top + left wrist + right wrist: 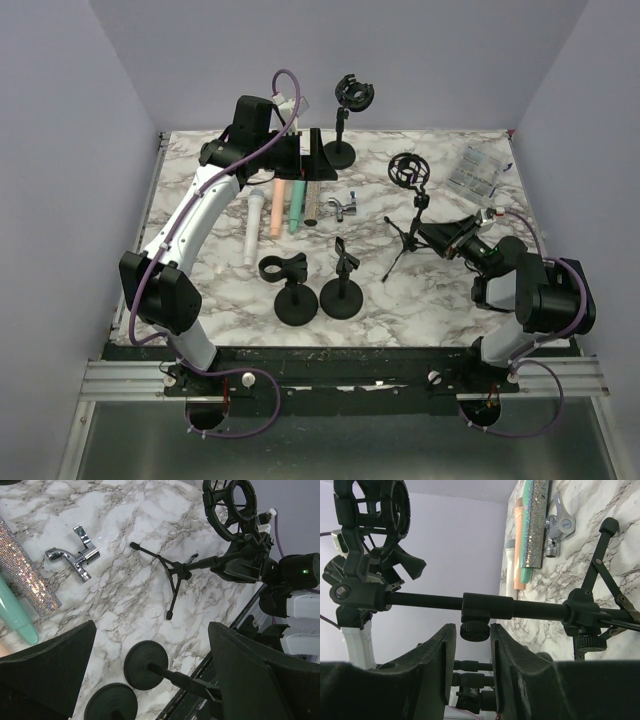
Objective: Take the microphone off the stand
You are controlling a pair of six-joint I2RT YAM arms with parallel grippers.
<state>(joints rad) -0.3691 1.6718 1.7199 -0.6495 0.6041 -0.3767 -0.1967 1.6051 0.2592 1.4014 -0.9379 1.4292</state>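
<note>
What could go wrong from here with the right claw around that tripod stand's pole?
1. The right claw flanks the adjustment knob, not bare pole; squeezing there may slip or twist off.
2. The tripod stand rests on thin legs, so a pull could tip or drag it.
3. Its shock mount looks empty, so this may be the wrong stand.

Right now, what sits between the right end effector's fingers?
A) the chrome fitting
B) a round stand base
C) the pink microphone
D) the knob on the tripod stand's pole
D: in the right wrist view, the knob on the pole of the tripod stand sits inside the right end effector.
</note>
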